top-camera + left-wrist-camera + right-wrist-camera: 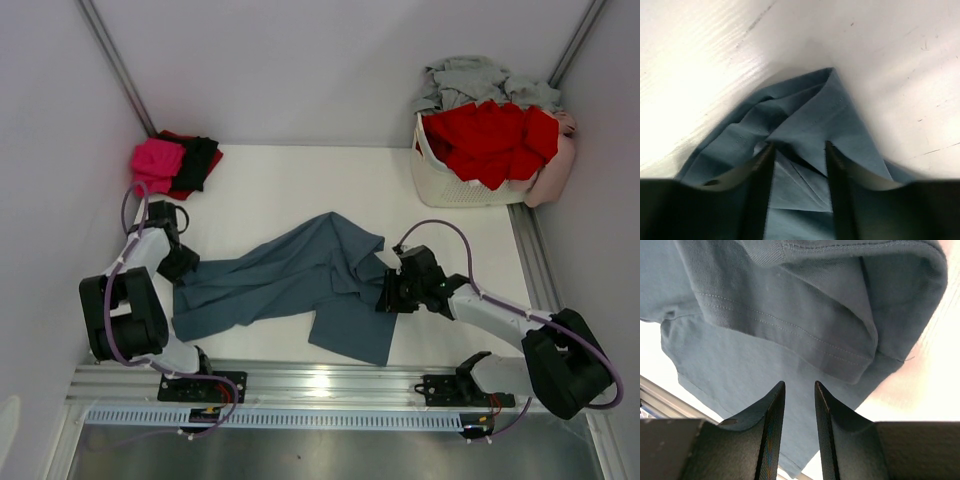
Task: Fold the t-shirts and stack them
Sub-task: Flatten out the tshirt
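Note:
A slate blue-grey t-shirt [300,280] lies crumpled and spread across the middle of the table. My left gripper [185,262] is at its left end. In the left wrist view it [799,150] stands open, the fingers [762,172] straddling a bunched corner of the blue cloth [810,120]. My right gripper [385,295] is at the shirt's right side. In the right wrist view it [800,385] is open by a narrow gap, over a flat layer of the shirt [740,365] just below a hemmed fold [840,330]; nothing is pinched.
Folded magenta, black and red shirts [175,165] sit stacked at the back left corner. A white lattice basket [450,190] at the back right holds red shirts [490,140] and a pale grey one [480,80]. A metal rail [330,385] runs along the near edge.

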`<state>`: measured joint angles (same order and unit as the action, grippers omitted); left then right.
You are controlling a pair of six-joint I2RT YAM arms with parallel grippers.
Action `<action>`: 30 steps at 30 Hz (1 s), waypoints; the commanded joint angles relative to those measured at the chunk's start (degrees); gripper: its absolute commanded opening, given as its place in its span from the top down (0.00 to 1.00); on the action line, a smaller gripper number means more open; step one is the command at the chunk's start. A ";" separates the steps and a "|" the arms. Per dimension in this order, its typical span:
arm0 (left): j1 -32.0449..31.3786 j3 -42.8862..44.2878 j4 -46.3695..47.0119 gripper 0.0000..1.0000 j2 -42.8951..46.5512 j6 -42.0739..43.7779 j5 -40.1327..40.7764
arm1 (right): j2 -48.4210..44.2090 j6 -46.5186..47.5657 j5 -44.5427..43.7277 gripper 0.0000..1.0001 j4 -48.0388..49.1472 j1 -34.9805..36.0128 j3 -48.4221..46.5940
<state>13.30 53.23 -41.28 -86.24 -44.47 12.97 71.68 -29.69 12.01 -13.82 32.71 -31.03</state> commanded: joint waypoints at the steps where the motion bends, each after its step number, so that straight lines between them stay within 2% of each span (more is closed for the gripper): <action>1: 1.29 0.38 0.85 0.56 0.54 2.02 -1.46 | -3.03 0.69 -1.02 0.66 1.00 -0.10 0.35; 2: 1.20 -0.40 0.85 0.62 0.54 2.02 -1.89 | -3.21 0.86 -1.20 0.66 0.82 -0.19 0.44; 9: 1.20 -3.66 1.02 0.76 0.81 1.84 -3.57 | -3.83 0.87 -1.99 0.66 0.64 -0.28 0.35; 13: 1.20 -4.63 -0.12 0.78 2.21 1.84 -4.18 | -4.00 0.78 -1.99 0.66 0.55 -0.28 0.70; 18: 1.64 -6.74 -0.56 0.75 5.11 2.02 -4.62 | -3.83 0.16 -1.47 0.66 1.61 -0.28 1.32; 21: 2.34 -5.86 -1.17 0.63 6.43 2.19 -5.23 | -3.48 0.25 -1.03 0.66 2.22 -0.28 1.32; 23: 2.69 -4.19 -2.05 0.59 6.96 2.46 -5.24 | -3.39 0.34 -0.85 0.66 2.22 -0.28 1.14; 25: 2.70 -3.32 -2.84 0.48 7.57 2.28 -5.06 | -3.30 0.43 -0.76 0.66 2.31 -0.28 0.97; 30: 2.87 -4.27 -3.63 0.46 9.07 1.49 -6.03 | -3.48 0.25 -0.94 0.66 2.49 -0.28 1.23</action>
<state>15.42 47.94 -43.62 -79.44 -42.57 8.21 68.77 -29.54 11.03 -13.37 32.64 -29.82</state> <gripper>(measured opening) 0.537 0.345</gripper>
